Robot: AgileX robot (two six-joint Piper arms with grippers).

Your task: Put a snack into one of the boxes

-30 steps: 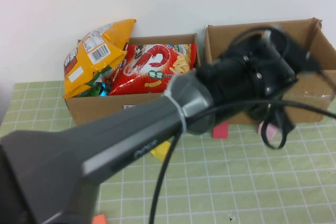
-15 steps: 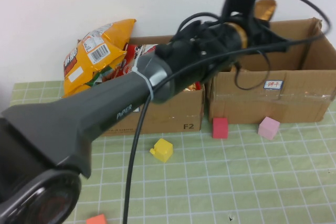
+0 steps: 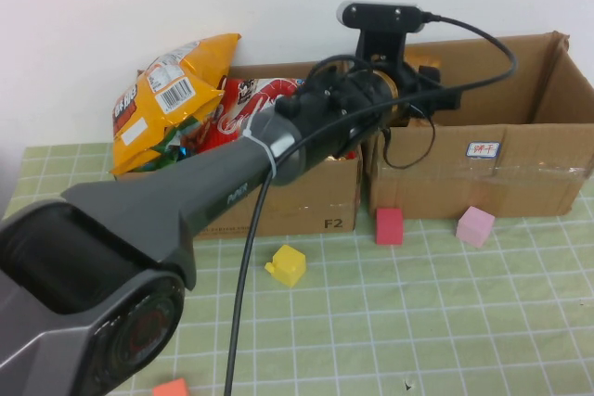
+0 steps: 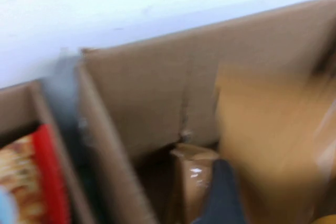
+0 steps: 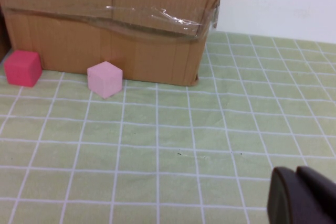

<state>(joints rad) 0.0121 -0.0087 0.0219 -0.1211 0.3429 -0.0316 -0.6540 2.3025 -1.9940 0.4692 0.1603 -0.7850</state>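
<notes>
Reaching over the wider taped box (image 3: 483, 169) at centre right, my left gripper (image 3: 422, 99) hides its fingers, so I cannot tell whether it holds the golden snack (image 4: 273, 145) blurred in its wrist view; dropped too near the wall shared with the full box (image 3: 278, 201), it could catch the rim. As a second ago, the arm still partly blocks the boxes. My right gripper (image 5: 302, 195) stays shut above the mat at lower right.

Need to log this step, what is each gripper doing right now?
Left gripper: over the right-hand box, fingers hidden; cannot be told.
Right gripper: closed, holding nothing, well above the table.
</notes>
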